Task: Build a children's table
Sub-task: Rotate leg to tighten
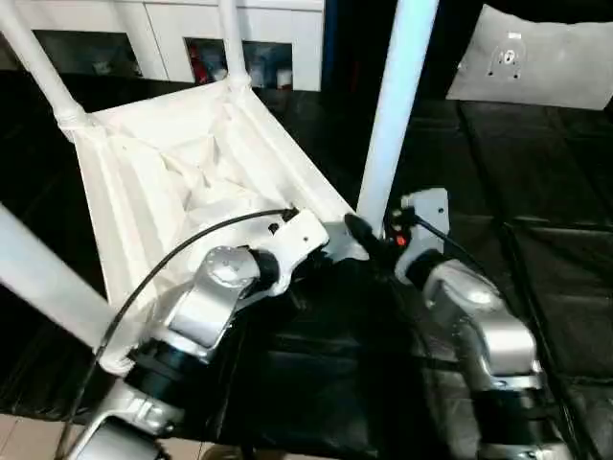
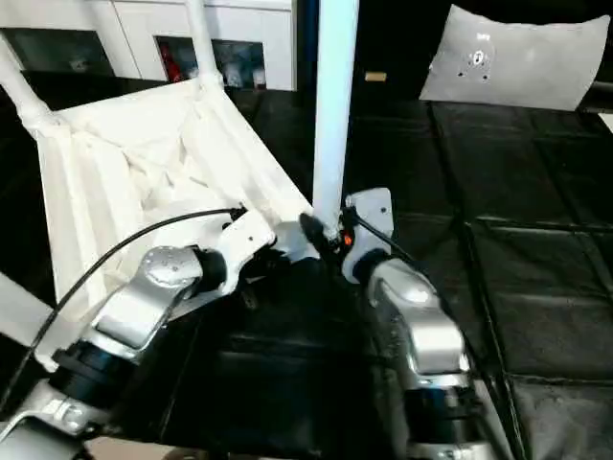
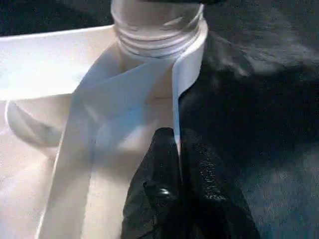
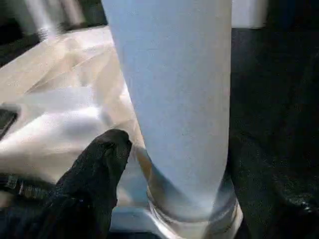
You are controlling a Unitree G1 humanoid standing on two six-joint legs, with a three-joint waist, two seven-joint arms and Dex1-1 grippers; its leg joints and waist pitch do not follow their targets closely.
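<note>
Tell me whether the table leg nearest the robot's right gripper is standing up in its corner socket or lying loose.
Standing up. The leg rises from the corner socket of the upturned tabletop, its base seated in the socket ring. Whether it is fully tightened cannot be told.

Four white legs (image 1: 395, 105) are rising from the upturned tabletop (image 1: 182, 182), fencing its corners. The near corner is crowded by both grippers, left (image 3: 172, 149) and right (image 1: 369, 235). Open black floor (image 1: 536, 211) is lying rightward, a white cabinet (image 1: 172, 29) standing behind.

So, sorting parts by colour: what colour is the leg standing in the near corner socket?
White; the leg shows best in the right eye view.
</note>
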